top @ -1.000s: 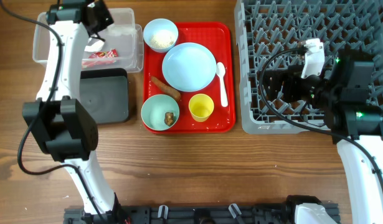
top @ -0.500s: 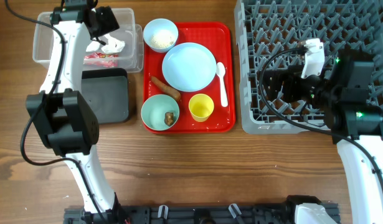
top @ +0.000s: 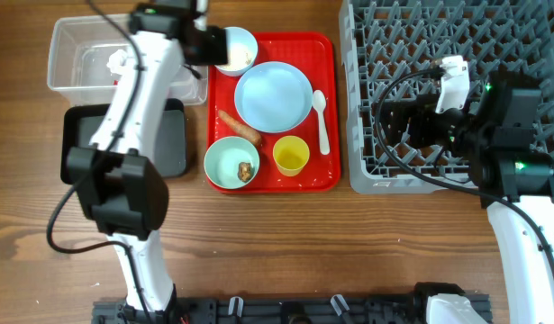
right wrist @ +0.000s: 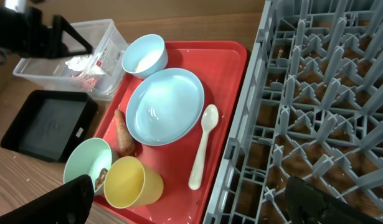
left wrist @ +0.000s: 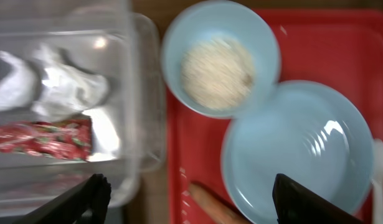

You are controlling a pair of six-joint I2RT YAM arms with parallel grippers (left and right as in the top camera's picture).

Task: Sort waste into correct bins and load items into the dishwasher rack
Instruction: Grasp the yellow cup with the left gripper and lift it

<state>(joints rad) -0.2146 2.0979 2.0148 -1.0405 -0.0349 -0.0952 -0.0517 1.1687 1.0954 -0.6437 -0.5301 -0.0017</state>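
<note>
Now left claw (left wrist: 190, 188) wide, straddling clear tub (left wrist: 144, 87) rim, red tray (left wrist: 197, 155) edge

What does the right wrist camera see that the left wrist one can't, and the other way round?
Only the right wrist: the yellow cup, the bowl with a brown lump, the black tray and the grey rack. Only the left wrist: a close look at the crumpled paper and red-and-white wrapper. Both: the clear tub holding them, the rice bowl, plate, carrot stick and red tray.

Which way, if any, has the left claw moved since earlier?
Yes: the left claw went from over the clear tub to the rice bowl on the red tray.
</note>
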